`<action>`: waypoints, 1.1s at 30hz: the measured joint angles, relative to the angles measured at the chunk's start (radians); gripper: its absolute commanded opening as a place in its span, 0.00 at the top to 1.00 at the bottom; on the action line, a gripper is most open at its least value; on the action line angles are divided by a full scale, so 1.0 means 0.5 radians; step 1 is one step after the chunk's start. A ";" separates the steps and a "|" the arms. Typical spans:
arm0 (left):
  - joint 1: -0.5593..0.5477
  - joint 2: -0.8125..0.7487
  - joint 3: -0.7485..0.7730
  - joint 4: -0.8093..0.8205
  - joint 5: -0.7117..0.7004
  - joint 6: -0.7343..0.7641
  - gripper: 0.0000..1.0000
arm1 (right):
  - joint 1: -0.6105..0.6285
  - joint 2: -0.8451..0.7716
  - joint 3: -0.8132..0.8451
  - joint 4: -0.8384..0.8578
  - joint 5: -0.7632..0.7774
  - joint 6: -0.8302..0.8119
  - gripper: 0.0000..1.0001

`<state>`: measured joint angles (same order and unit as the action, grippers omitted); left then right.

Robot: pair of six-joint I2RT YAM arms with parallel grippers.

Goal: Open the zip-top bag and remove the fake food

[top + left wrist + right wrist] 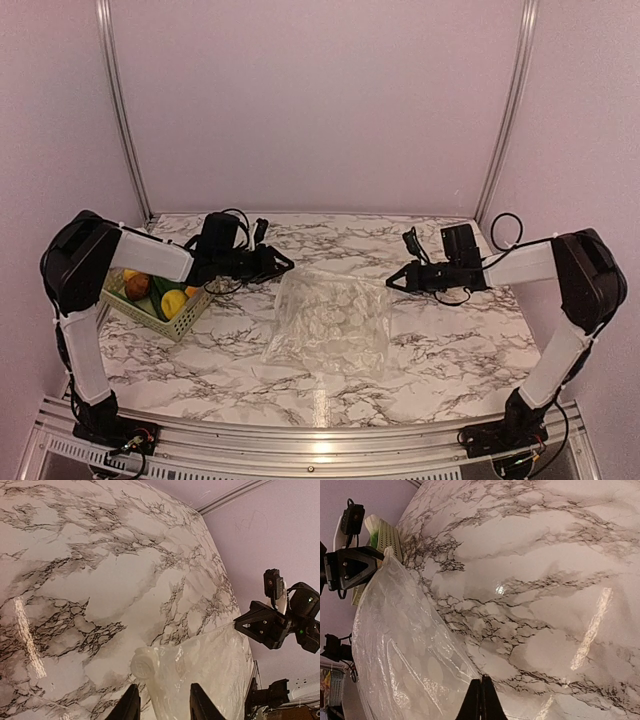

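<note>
At the left of the table [450, 360], the fake food [172, 300] is sitting in the basket [185, 325]. The left gripper [164, 695] is gaping astride a corner of the zip-top bag [325, 320], which is held up over mid-table, seemingly empty. The right gripper [481, 685] seems to be pinching its edge. Releasing low is looking wisest.

A pale green slatted basket [190, 318] sits at the left of the white marble-patterned table [450, 350].
</note>
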<state>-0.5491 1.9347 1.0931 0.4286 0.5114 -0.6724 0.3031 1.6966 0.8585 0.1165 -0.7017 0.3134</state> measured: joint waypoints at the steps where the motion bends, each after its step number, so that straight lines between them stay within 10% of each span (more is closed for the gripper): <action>1: 0.008 0.001 0.007 -0.003 -0.005 0.000 0.48 | -0.024 0.000 0.000 -0.011 0.041 -0.002 1.00; 7: 0.049 -0.024 0.099 -0.089 -0.078 0.074 0.20 | -0.146 0.017 0.071 -0.095 0.162 -0.084 1.00; 12: 0.052 -0.215 0.101 -0.307 -0.223 0.216 0.02 | -0.158 0.047 0.321 -0.282 0.307 -0.266 0.81; 33: 0.274 -0.834 0.168 -0.931 -0.640 0.416 0.01 | -0.162 -0.020 0.962 -0.683 0.525 -0.508 0.20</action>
<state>-0.4122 1.5177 1.1770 -0.0368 0.1913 -0.4644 0.2222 1.6867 1.3396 -0.2249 -0.4393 0.0593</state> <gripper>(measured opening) 0.989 0.763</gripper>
